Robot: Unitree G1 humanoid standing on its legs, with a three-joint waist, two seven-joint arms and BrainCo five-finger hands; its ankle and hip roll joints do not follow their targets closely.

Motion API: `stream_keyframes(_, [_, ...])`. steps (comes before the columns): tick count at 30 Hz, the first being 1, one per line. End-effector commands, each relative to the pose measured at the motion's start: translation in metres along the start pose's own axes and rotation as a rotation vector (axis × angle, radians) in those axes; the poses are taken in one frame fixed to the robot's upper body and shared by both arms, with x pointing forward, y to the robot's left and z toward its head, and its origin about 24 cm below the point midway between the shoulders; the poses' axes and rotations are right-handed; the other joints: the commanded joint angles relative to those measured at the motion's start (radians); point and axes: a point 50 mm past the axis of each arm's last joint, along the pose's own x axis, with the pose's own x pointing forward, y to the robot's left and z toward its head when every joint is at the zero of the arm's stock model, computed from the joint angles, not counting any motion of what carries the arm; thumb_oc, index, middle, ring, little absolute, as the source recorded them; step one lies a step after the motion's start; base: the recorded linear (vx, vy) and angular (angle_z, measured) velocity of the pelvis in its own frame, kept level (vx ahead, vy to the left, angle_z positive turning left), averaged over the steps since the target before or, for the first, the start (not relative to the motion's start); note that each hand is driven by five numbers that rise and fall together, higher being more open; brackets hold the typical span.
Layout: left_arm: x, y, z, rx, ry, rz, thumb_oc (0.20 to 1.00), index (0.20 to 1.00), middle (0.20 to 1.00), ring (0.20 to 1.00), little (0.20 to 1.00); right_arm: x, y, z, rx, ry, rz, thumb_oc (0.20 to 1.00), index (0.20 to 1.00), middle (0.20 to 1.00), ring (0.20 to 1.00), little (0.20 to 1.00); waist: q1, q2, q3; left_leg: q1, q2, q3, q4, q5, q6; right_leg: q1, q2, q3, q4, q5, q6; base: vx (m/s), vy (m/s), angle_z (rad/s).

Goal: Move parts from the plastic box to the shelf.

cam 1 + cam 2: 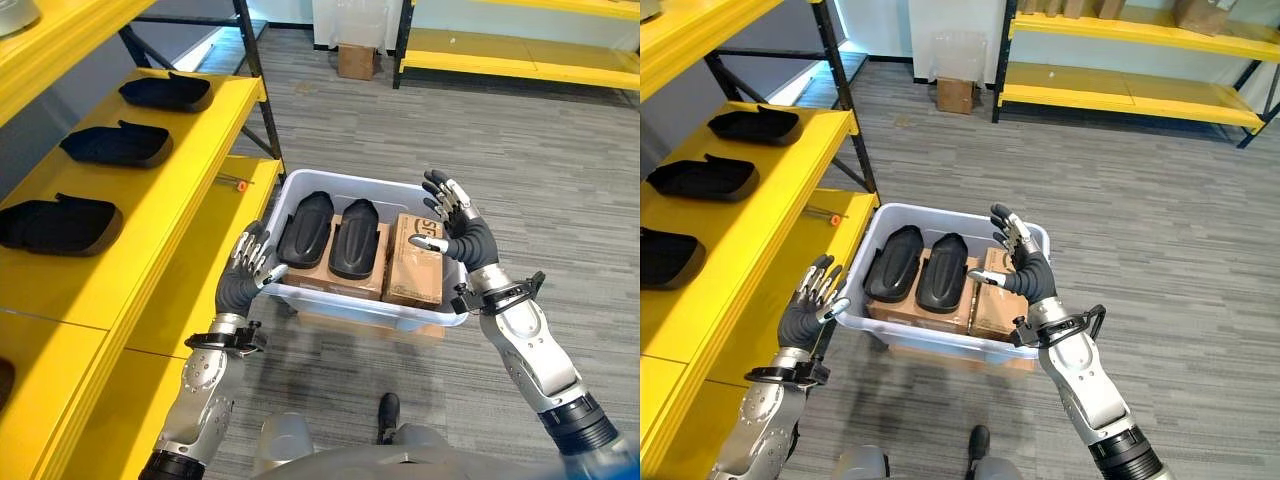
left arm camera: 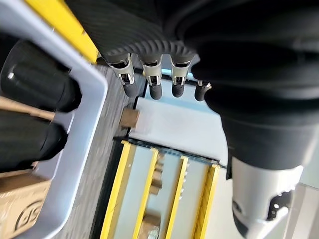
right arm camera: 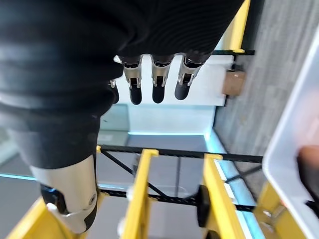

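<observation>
Two black parts (image 1: pixel 328 232) in the plastic box (image 1: pixel 352 300); three more on the shelf (image 1: pixel 150 235).

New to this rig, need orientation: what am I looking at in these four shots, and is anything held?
A humanoid robot with two arms and fingered hands. The two wide pictures come from its head camera looking down; the two close ones from cameras on each wrist. On a cardboard box stands a plastic box holding two black parts lying on cardboard boxes. More black parts already lie on the yellow shelf at its left. The left hand is at the box's left wall, the right hand above its right side. Both are open; nothing is held.
</observation>
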Motion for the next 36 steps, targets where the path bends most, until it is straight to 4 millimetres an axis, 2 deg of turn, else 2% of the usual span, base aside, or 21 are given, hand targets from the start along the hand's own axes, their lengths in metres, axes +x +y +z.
stream_keyframes(1, [0.006, 0.0, 0.022, 0.043, -0.112, -0.025, 1.0, 1.0, 1.0, 1.0, 1.0, 0.006, -0.007, 0.028, -0.023, -0.157, -0.018, 1.0, 1.0, 1.0, 1.0, 1.0, 0.01, 0.023, 0.023, -0.011, 0.071, -0.051, -0.262, 0.192, -0.022, 0.047, 0.004, -0.024, 0.059, -0.145, 0.071, 0.07, 0.134, -0.02])
stream_keyframes(3, [0.007, 0.0, 0.023, 0.048, -0.12, -0.028, 1.0, 1.0, 1.0, 1.0, 1.0, 0.007, -0.009, 0.029, -0.03, -0.162, -0.023, 1.0, 1.0, 1.0, 1.0, 1.0, 0.006, 0.035, 0.025, -0.005, 0.087, -0.055, -0.322, 0.224, -0.038, 0.05, -0.003, -0.017, 0.061, -0.151, 0.082, 0.09, 0.168, -0.24])
stream_keyframes(4, [0.008, 0.001, 0.023, 0.041, -0.12, -0.023, 1.0, 1.0, 1.0, 1.0, 1.0, 0.004, -0.011, 0.027, -0.034, -0.147, -0.027, 1.0, 1.0, 1.0, 1.0, 1.0, -0.009, 0.046, 0.018, 0.03, 0.106, -0.01, -0.33, 0.198, -0.043, 0.05, -0.009, -0.013, 0.06, -0.152, 0.091, 0.19, 0.361, -0.38])
stream_keyframes(5, [0.009, 0.0, 0.022, 0.026, -0.123, -0.023, 1.0, 1.0, 1.0, 1.0, 1.0, 0.002, -0.009, 0.022, -0.045, -0.126, -0.019, 1.0, 1.0, 1.0, 1.0, 1.0, -0.008, 0.067, 0.005, 0.048, 0.093, -0.001, -0.328, 0.186, -0.049, 0.061, -0.022, -0.002, 0.047, -0.139, 0.101, 0.22, 0.375, -0.49])
stream_keyframes(6, [0.01, -0.001, 0.024, 0.012, -0.131, -0.027, 1.0, 1.0, 1.0, 1.0, 1.0, -0.001, -0.01, 0.021, -0.043, -0.117, -0.022, 1.0, 1.0, 1.0, 1.0, 1.0, -0.01, 0.069, 0.001, 0.054, 0.082, 0.017, -0.319, 0.178, -0.048, 0.068, -0.037, -0.001, 0.039, -0.129, 0.106, 0.18, 0.295, -0.57])
stream_keyframes(7, [0.01, -0.001, 0.024, 0.012, -0.131, -0.028, 1.0, 1.0, 1.0, 1.0, 1.0, -0.001, -0.01, 0.021, -0.043, -0.116, -0.022, 1.0, 1.0, 1.0, 1.0, 1.0, -0.009, 0.068, 0.001, 0.055, 0.081, 0.018, -0.317, 0.177, -0.048, 0.07, -0.038, 0.0, 0.037, -0.128, 0.107, 0.23, 0.316, -0.69])
stream_keyframes(9, [0.01, -0.002, 0.028, 0.026, -0.147, -0.058, 1.0, 1.0, 1.0, 1.0, 1.0, -0.009, -0.013, 0.015, -0.054, -0.071, -0.021, 1.0, 1.0, 1.0, 1.0, 1.0, -0.019, 0.059, -0.001, 0.062, 0.038, 0.056, -0.262, 0.114, -0.028, 0.098, -0.103, 0.012, 0.018, -0.098, 0.139, 0.23, 0.323, -0.44])
stream_keyframes(10, [0.01, -0.002, 0.028, 0.026, -0.147, -0.058, 1.0, 1.0, 1.0, 1.0, 1.0, -0.01, -0.013, 0.015, -0.054, -0.071, -0.022, 1.0, 1.0, 1.0, 1.0, 1.0, -0.018, 0.058, 0.0, 0.062, 0.037, 0.057, -0.261, 0.113, -0.028, 0.098, -0.104, 0.013, 0.018, -0.098, 0.139, 0.15, 0.316, -0.09])
stream_keyframes(11, [0.013, -0.002, 0.033, 0.038, -0.169, -0.072, 1.0, 1.0, 1.0, 1.0, 1.0, -0.011, -0.012, 0.011, -0.051, -0.049, -0.019, 1.0, 1.0, 1.0, 1.0, 1.0, -0.023, 0.049, 0.003, 0.048, 0.007, 0.088, -0.225, 0.076, -0.012, 0.084, -0.145, 0.025, 0.019, -0.078, 0.162, 0.09, 0.271, -0.07])
stream_keyframes(14, [0.017, -0.001, 0.043, 0.067, -0.214, -0.073, 1.0, 1.0, 1.0, 1.0, 1.0, -0.008, -0.008, 0.007, -0.045, -0.038, -0.008, 1.0, 1.0, 1.0, 1.0, 1.0, -0.022, 0.034, 0.01, 0.022, -0.011, 0.131, -0.188, 0.049, -0.004, 0.049, -0.178, 0.043, 0.014, -0.049, 0.178, 0.06, 0.204, -0.37])
stream_keyframes(19, [0.025, -0.002, 0.052, 0.091, -0.262, -0.065, 1.0, 1.0, 1.0, 1.0, 1.0, -0.003, -0.001, 0.009, -0.035, -0.058, 0.008, 1.0, 1.0, 1.0, 1.0, 1.0, -0.026, 0.014, 0.025, -0.03, -0.02, 0.143, -0.154, 0.027, 0.005, 0.002, -0.192, 0.052, -0.002, -0.024, 0.186, 0.04, 0.064, -0.22])
stream_keyframes(24, [0.034, -0.01, 0.062, 0.095, -0.32, -0.071, 1.0, 1.0, 1.0, 1.0, 1.0, 0.008, 0.003, 0.013, -0.051, -0.093, -0.006, 1.0, 1.0, 1.0, 1.0, 1.0, -0.033, 0.011, 0.043, -0.074, -0.023, 0.147, -0.151, 0.036, 0.004, -0.052, -0.192, 0.057, 0.003, -0.013, 0.185, 0.0, 0.006, -0.09])
stream_keyframes(31, [0.05, -0.034, 0.078, 0.049, -0.418, -0.106, 1.0, 1.0, 1.0, 1.0, 1.0, 0.042, 0.013, 0.02, -0.08, -0.166, -0.075, 1.0, 1.0, 1.0, 1.0, 1.0, -0.027, 0.02, 0.091, -0.118, -0.014, 0.148, -0.186, 0.072, -0.001, -0.124, -0.18, 0.066, 0.001, 0.001, 0.177, -0.01, -0.015, -0.05])
stream_keyframes(36, [0.057, -0.047, 0.081, 0.017, -0.43, -0.141, 1.0, 1.0, 1.0, 1.0, 1.0, 0.066, 0.025, 0.019, -0.074, -0.171, -0.079, 1.0, 1.0, 1.0, 1.0, 1.0, -0.012, 0.027, 0.12, -0.139, -0.013, 0.142, -0.197, 0.088, -0.003, -0.156, -0.176, 0.069, 0.007, 0.005, 0.174, -0.02, -0.026, -0.01])
